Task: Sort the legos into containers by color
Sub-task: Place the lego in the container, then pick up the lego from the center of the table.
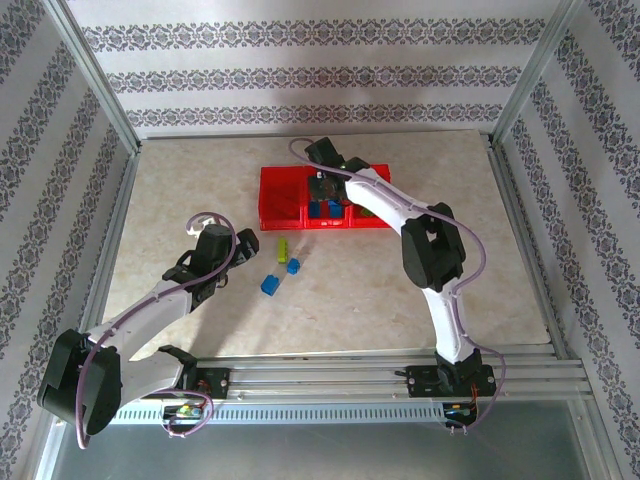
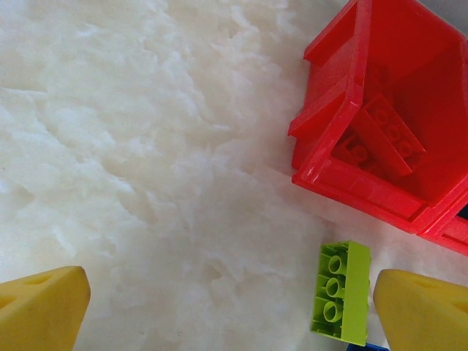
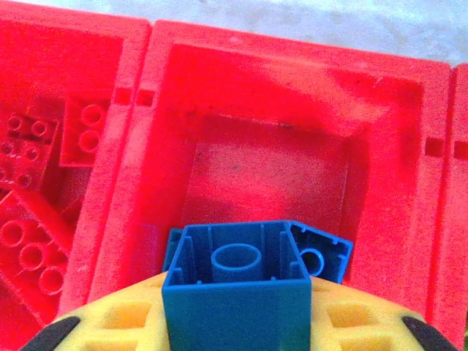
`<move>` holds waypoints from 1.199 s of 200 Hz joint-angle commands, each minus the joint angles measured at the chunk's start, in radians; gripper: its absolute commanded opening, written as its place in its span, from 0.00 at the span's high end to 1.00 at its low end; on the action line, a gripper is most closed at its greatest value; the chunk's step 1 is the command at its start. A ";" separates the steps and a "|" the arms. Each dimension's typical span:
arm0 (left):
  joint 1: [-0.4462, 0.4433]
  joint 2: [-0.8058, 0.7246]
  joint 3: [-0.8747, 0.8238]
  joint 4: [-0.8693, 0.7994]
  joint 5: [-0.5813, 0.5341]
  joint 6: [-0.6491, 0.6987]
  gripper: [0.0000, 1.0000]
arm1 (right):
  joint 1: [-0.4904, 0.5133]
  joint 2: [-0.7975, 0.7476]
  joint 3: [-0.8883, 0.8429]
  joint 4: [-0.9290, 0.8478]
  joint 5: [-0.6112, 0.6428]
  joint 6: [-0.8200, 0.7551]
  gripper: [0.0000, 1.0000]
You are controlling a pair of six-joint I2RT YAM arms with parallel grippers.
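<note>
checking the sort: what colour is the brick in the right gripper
Blue; the brick in the right gripper shows best in the right wrist view.

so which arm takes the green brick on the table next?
Left. The left gripper hangs open beside the green brick; the right gripper is shut on a blue brick over the middle bin.

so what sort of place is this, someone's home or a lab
Most likely a staged robot test cell, not a home: patterned wall panels sit inside an aluminium frame, and the left arm and right arm are bolted to a rail at the edge of a marble-look table.
</note>
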 commanded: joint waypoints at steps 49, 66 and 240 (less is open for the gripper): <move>-0.001 -0.004 0.040 -0.066 0.129 0.083 0.00 | -0.017 0.069 0.086 -0.020 0.004 -0.030 0.56; -0.013 -0.007 0.040 -0.092 0.156 0.099 0.00 | -0.017 0.061 0.088 -0.019 0.004 -0.032 0.52; -0.178 0.109 0.099 -0.310 0.307 0.282 0.18 | 0.048 -0.549 -0.565 0.196 0.098 0.031 0.09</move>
